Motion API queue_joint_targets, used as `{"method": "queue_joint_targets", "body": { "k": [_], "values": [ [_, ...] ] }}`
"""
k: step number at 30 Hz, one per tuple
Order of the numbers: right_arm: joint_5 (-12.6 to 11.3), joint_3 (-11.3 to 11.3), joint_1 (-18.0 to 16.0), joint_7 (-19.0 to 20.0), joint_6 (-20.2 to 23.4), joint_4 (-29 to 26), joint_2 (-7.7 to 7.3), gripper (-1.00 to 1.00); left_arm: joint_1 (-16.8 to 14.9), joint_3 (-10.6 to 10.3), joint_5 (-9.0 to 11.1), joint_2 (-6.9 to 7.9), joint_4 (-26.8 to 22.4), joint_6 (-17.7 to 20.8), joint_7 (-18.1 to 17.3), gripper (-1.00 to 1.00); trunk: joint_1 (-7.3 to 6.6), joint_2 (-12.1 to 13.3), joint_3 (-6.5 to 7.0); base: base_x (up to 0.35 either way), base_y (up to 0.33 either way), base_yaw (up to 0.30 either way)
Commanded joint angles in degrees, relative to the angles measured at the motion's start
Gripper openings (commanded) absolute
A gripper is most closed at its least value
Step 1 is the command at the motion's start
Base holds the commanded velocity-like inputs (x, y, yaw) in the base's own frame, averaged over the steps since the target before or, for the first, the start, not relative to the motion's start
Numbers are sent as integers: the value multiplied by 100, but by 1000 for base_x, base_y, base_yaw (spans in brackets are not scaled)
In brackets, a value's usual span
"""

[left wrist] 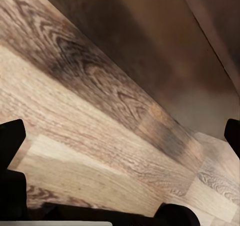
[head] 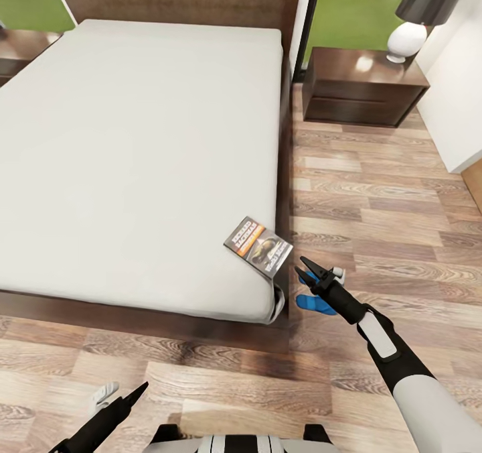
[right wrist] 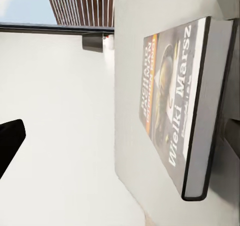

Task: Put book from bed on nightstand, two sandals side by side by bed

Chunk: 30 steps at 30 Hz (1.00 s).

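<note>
The book (head: 258, 246) sits right at the bed (head: 134, 158) corner, slightly overhanging; right gripper (head: 307, 270) hovers beside it, jaws apart; a clumsy nudge could tip it onto the blue sandal (head: 314, 303) below; left gripper (head: 124, 396) jaws apart too.

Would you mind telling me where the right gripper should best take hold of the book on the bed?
Probably by the corner that juts past the mattress edge. The book lies flat at the bed's near right corner, so only that overhang lets a finger slip underneath. The open right gripper sits just off that edge and could come in sideways from the floor side.
</note>
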Motion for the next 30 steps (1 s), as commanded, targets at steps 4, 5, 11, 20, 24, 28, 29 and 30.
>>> {"method": "queue_joint_targets", "body": {
  "k": [4, 5, 11, 20, 24, 28, 29, 30],
  "values": [
    [-35, -3, -2, -4, 51, 19, 0, 100, -2, -48, 28, 1, 1, -40, -6, 100, 88, -163, -75, 0, 0, 0],
    [-35, -2, -2, -2, 52, 19, 0, 100, -2, -48, 28, 1, 1, -40, -6, 100, 110, -203, -93, 0, 0, 0],
    [-31, 1, -2, -12, 48, 27, -1, 100, -1, -50, 28, 1, 1, -40, -6, 100, 154, -283, -129, 0, 0, 0],
    [-33, -7, -2, -465, 47, 25, 7, 100, -1, -56, 28, -7, 1, -40, -6, 100, 154, -283, -129, 0, 0, 0],
    [-43, -7, -2, -942, 47, 16, 4, 100, -1, -55, 28, -8, 1, -40, -6, 100, 154, -283, -129, 0, 0, 0],
    [-48, -6, -2, -1021, 47, 11, 3, 100, 0, -55, 28, -8, 2, -40, -6, 100, 154, -283, -129, 0, 0, 0],
    [-48, -3, -2, -1028, 47, 11, 3, 100, 0, -55, 28, -8, 1, -40, -6, 100, 154, -283, -129, 0, 0, 0],
    [-48, -2, -2, -1033, 47, 10, 4, 100, 0, -54, 28, -8, 1, -40, -6, 100, 154, -283, -129, 0, 0, 0]
  ]
}}
